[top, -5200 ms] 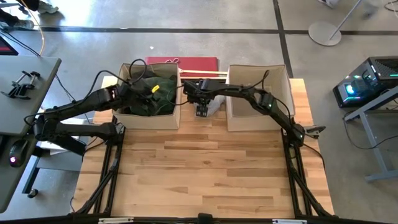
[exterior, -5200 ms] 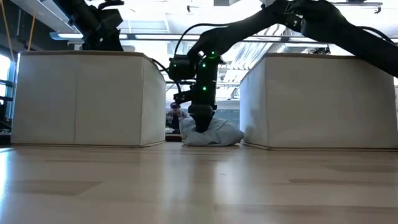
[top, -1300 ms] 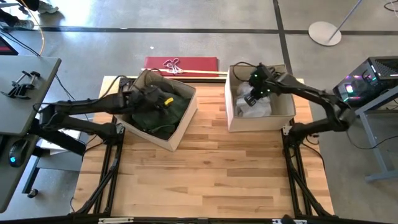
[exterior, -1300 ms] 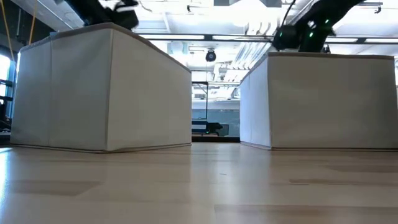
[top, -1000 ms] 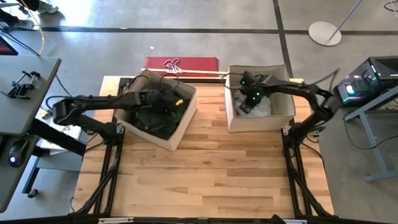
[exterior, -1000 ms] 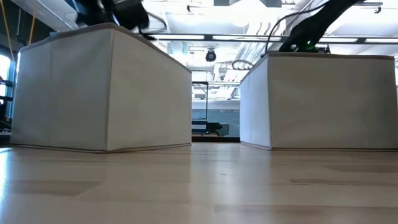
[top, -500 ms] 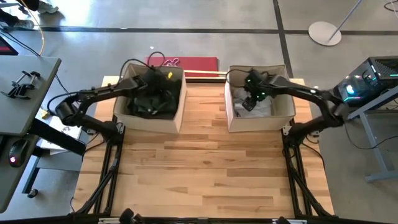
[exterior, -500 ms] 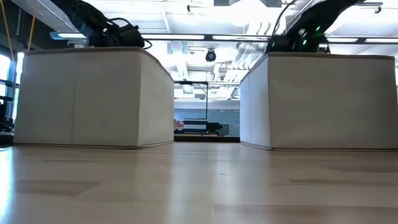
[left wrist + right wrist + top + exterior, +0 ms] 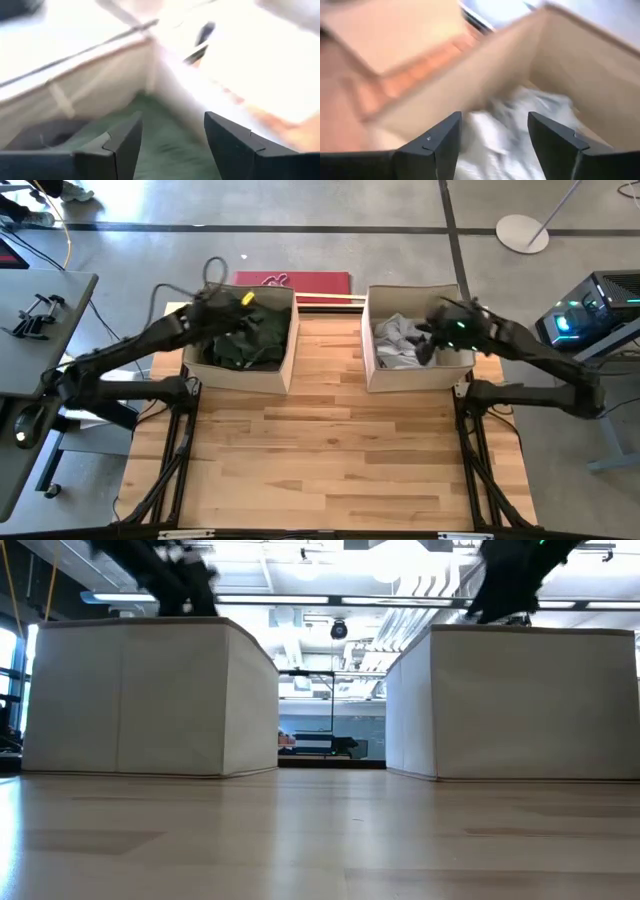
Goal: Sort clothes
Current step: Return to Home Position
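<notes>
Two beige fabric boxes stand at the table's far side. The left box (image 9: 240, 370) holds dark green and other dark garments (image 9: 245, 340); the green cloth also shows in the left wrist view (image 9: 165, 150). The right box (image 9: 415, 375) holds the light grey-white garment (image 9: 395, 338), which also shows in the right wrist view (image 9: 495, 135). My left gripper (image 9: 222, 305) is open above the left box's far side. My right gripper (image 9: 435, 340) is open above the right box's right half (image 9: 494, 120). The plaid shirt is not in view.
A flat red thing (image 9: 295, 280) and a pale stick (image 9: 330, 298) lie behind the boxes at the table's far edge. The wooden table top (image 9: 320, 450) in front of the boxes is bare. In the low view the boxes' walls (image 9: 140, 695) hide their contents.
The left box, which stood skewed on the table, has turned back square to the table's edges. My left gripper has drawn back from the box's middle toward its far side. My right gripper has gone from the right box's left half toward the table's right edge.
</notes>
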